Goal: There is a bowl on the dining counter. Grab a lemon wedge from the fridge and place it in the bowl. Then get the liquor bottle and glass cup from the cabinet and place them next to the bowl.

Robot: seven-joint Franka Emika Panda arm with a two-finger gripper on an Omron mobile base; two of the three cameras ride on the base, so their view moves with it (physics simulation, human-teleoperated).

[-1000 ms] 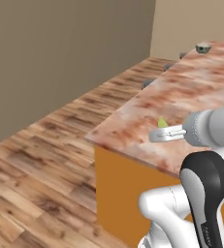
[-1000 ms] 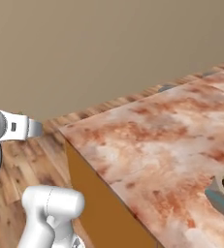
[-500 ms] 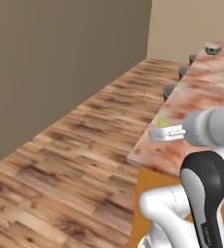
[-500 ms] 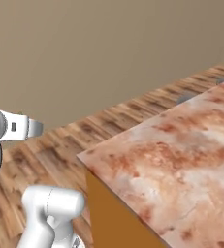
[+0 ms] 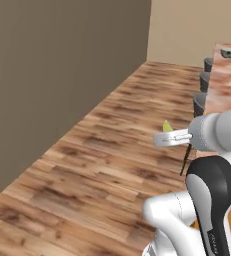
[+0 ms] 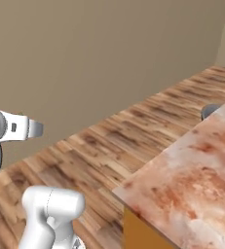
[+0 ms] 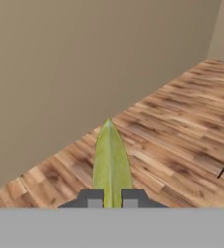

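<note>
Lemon wedge (image 7: pixel 110 164) sits pinched between your gripper (image 7: pixel 112 197) fingertips, its pointed end sticking out past them. You hold it in the air over the wooden floor (image 5: pixel 102 150), beside the dining counter (image 6: pixel 192 189).

Ahead of the hand a plain tan wall (image 7: pixel 60 72) meets a wood plank floor (image 7: pixel 181 121); a marbled reddish counter (image 6: pixel 192 185) stands to its right.

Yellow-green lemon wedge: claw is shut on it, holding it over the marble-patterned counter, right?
Not quite. The claw is shut on the yellow-green lemon wedge, but it hangs over the wooden plank floor, not the counter. The hand view shows floor beneath it; the left base view shows the wedge left of the marble-patterned counter.
</note>
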